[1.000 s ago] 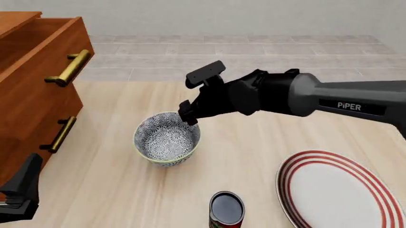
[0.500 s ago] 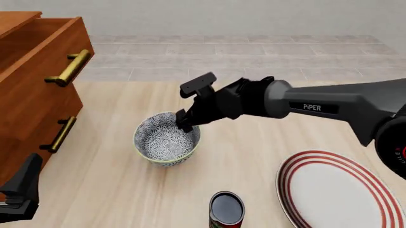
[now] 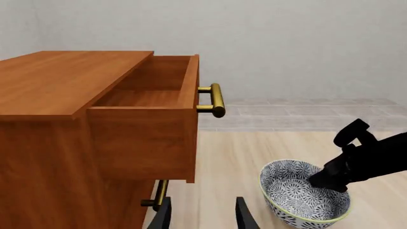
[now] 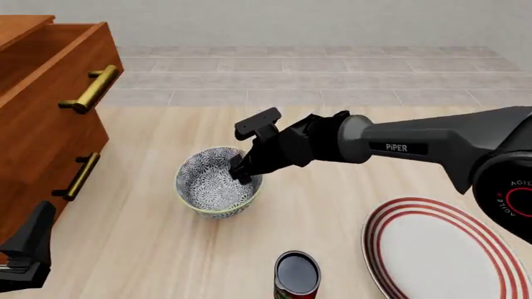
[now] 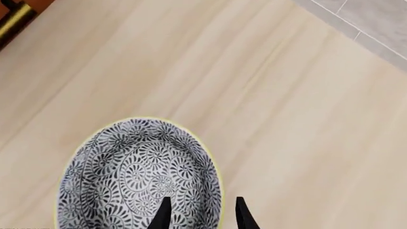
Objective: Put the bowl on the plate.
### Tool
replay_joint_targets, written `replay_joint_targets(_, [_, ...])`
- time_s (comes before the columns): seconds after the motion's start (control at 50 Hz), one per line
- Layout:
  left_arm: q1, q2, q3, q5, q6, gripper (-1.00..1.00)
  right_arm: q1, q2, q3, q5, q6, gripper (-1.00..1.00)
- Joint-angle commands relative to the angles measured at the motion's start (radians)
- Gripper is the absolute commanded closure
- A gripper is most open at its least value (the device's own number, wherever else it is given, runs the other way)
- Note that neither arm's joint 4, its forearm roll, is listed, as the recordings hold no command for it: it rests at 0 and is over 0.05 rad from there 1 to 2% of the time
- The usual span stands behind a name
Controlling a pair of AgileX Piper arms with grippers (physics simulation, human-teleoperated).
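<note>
The bowl (image 4: 214,184), grey-and-white floral with a pale green rim, stands upright on the wooden table, left of centre. My right gripper (image 4: 241,172) dips over its right rim. In the right wrist view the right gripper (image 5: 202,204) is open, one finger (image 5: 163,214) inside the bowl (image 5: 127,176) and the other finger (image 5: 242,215) outside, the rim between them. The plate (image 4: 486,233), white with red rings, lies flat at the near right, apart from the bowl. My left gripper (image 4: 29,246) hangs open and empty at the near left; in its own view the left gripper (image 3: 202,206) holds nothing.
A wooden drawer cabinet (image 4: 46,118) with brass handles fills the left side, its top drawer (image 3: 152,95) pulled open. A small dark can (image 4: 297,274) stands at the near edge between bowl and plate. Grey floor tiles lie beyond the table's far edge.
My right gripper has come down and slightly nearer, from above the bowl's far-right rim to straddling that rim. The bowl, plate, can and left arm have not moved.
</note>
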Motion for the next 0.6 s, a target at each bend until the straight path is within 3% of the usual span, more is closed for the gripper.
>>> replay_joint_targets(0.02, [0.000,0.000,0.000,0.000,0.000,-1.00,0.011,0.011,0.018,-0.015,0.016,-1.00])
replay_joint_targets(0.6, [0.000,0.000,0.000,0.000,0.000,-1.00,0.012,0.045,0.056,-0.046,0.032,-1.00])
